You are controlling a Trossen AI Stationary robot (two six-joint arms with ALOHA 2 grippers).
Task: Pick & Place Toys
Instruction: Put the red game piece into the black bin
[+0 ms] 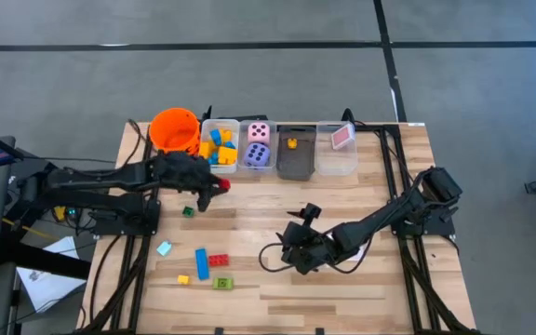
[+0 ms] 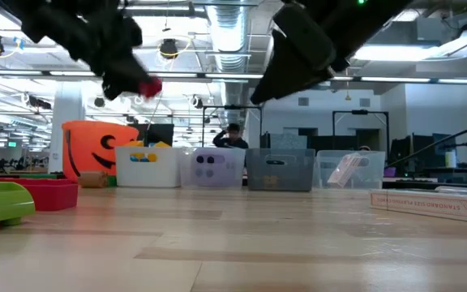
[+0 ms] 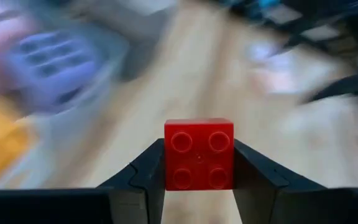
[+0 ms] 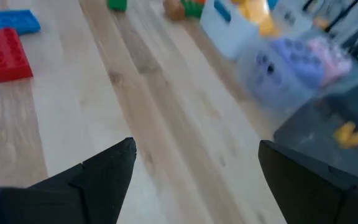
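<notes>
- Left gripper (image 3: 199, 163): fingers (image 3: 145, 171) clamped on red block (image 3: 199, 154), flat sides between pads.
- Light, rigid, smooth; likely slippery, so squeeze flat sides squarely.
- Right gripper (image 4: 194, 168): fingers wide, empty.

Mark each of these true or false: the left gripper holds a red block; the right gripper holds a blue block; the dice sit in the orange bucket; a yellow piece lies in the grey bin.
1. The left gripper holds a red block. True.
2. The right gripper holds a blue block. False: it is open and empty.
3. The dice sit in the orange bucket. False: they are in a clear bin beside the yellow blocks' bin.
4. A yellow piece lies in the grey bin. True.
</notes>
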